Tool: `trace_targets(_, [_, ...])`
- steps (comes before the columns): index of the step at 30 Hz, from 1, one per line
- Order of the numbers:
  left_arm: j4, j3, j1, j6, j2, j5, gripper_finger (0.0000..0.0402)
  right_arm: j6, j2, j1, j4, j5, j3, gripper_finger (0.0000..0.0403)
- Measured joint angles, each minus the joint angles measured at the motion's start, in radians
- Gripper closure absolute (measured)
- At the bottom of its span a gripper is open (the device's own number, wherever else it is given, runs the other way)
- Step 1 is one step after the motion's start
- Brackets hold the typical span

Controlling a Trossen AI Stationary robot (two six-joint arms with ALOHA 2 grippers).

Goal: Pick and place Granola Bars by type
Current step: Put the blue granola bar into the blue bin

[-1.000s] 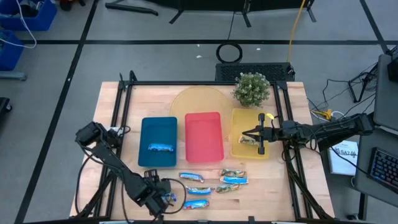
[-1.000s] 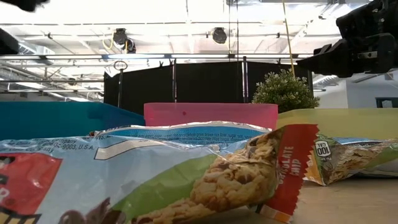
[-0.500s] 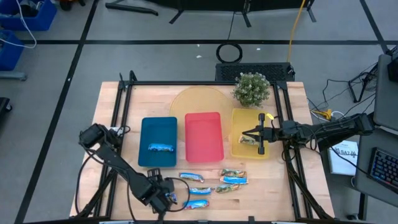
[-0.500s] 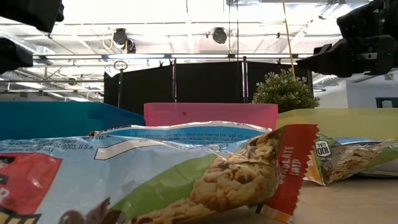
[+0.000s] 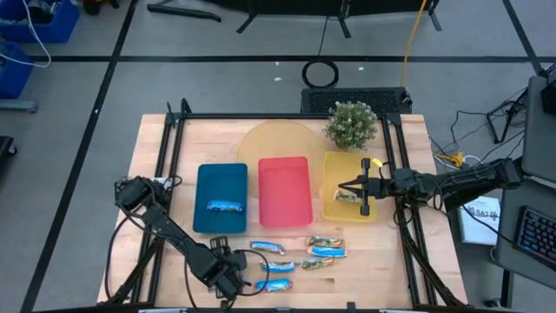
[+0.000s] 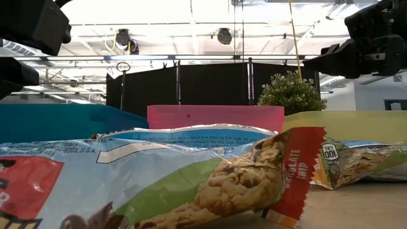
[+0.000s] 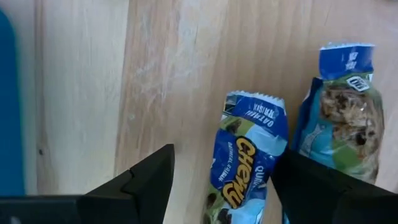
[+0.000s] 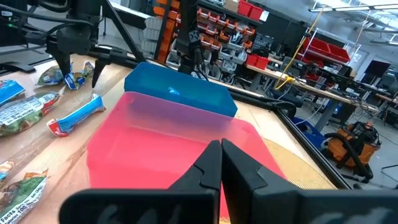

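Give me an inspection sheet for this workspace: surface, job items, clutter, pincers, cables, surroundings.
Surface: wooden table holding blue tray, red tray and yellow tray.
Job's things: one blue bar in the blue tray, one bar in the yellow tray; loose bars along the near edge.
Clutter: potted plant, round mat.
Grippers: left pincer open, straddling a blue Chewy bar; right pincer shut over the yellow tray.
Cables: yellow cable on the floor.
Surroundings: shelves.
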Motion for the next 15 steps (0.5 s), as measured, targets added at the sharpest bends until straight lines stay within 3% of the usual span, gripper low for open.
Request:
trace_targets(5, [0.026,0.000,0.017,0.013,0.000,0.025,0.0193,-0.016,0.000,0.000,0.012,0.000,0.000,0.0403])
trace_targets(15, [0.045,0.000,0.027,0.110,-0.018,0.053,0.0344,-0.019,0.000,0.000,0.018,0.000,0.000,0.0403])
